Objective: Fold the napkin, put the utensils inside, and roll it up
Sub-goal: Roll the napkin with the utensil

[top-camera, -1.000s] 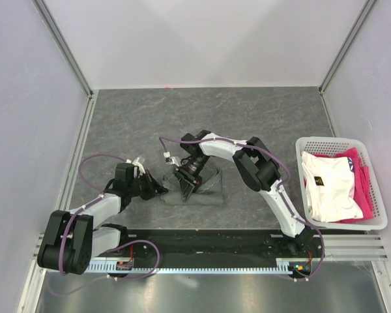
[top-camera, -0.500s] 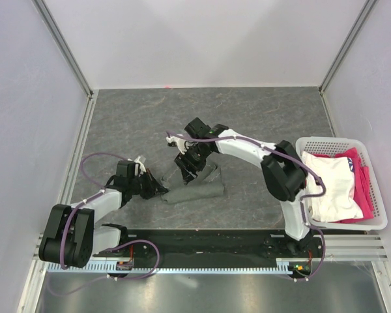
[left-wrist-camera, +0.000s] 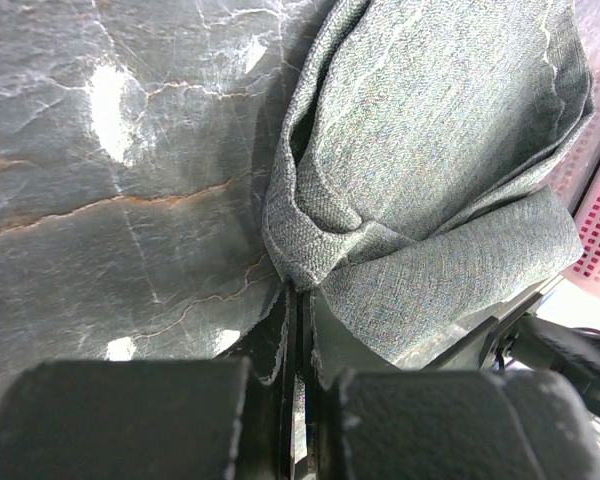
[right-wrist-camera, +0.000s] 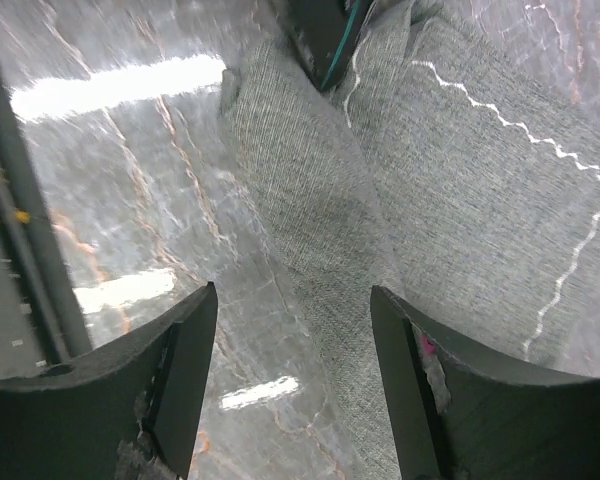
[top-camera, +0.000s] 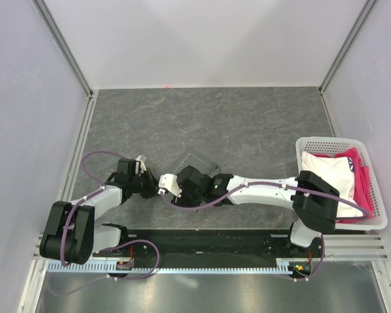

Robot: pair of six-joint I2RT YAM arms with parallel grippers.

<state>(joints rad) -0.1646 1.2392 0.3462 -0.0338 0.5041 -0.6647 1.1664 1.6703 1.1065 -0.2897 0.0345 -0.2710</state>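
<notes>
Left wrist view, closest in: the left gripper (left-wrist-camera: 298, 325) is clamped flat, its jaws pressed together on a bunched corner of the napkin (left-wrist-camera: 430, 170). Just past the fingertips that corner curls into a thick lip. Beyond it the grey cloth fans out in loose, overlapping layers across the marbled table (left-wrist-camera: 130, 200).

Over to the right wrist view: the right gripper (right-wrist-camera: 295, 365) hangs low with its jaws spread wide, holding nothing. A soft ridge of cloth runs up between the fingers (right-wrist-camera: 180, 380) and away from them. Further ahead, the pale stitched hem (right-wrist-camera: 500, 120) zigzags over a flatter layer.

From the top view, the napkin sits bunched between the two hands, partly hidden behind the right wrist. The utensils? Nowhere in sight, and whether they are tucked into the folds I cannot tell.

My read on handling: this cloth looks light and limp, with a coarse weave that should give the pads some bite. It will slump rather than keep a crease. The place to take hold, I'd say, is a hemmed edge or corner ahead of the open hand, where the fabric is doubled. A pinch on the ridge may lift only the top layer, and tugging against the other hand's pinch could loosen the folds.
</notes>
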